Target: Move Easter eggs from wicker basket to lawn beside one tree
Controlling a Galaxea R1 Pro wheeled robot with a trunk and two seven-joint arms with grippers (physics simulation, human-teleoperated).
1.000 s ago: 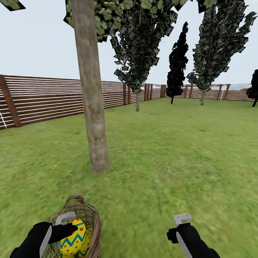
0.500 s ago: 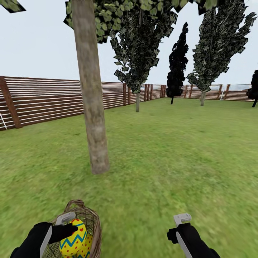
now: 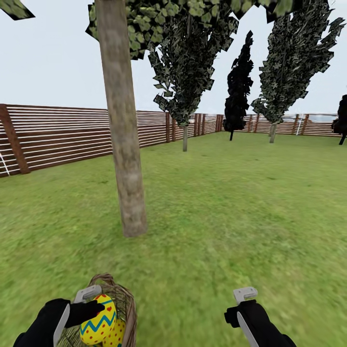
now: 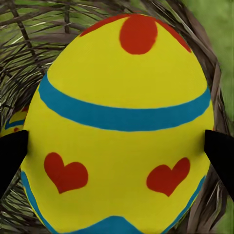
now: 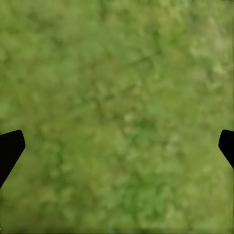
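Yellow egg [image 3: 98, 318] sits pinched in the left claw [image 4: 117, 146] above the wicker basket [image 3: 126, 301], near the tree [image 3: 126, 183]. Its smooth curve could slip free and roll. Right claw [image 5: 117, 146] hangs spread, empty.

The wicker basket [image 3: 126, 308] is cut off by the head view's bottom edge, its base out of frame. A second egg [image 3: 117, 332] peeks from behind the front egg [image 3: 99, 319]. The tree [image 3: 123, 144] loses its crown past the top edge.
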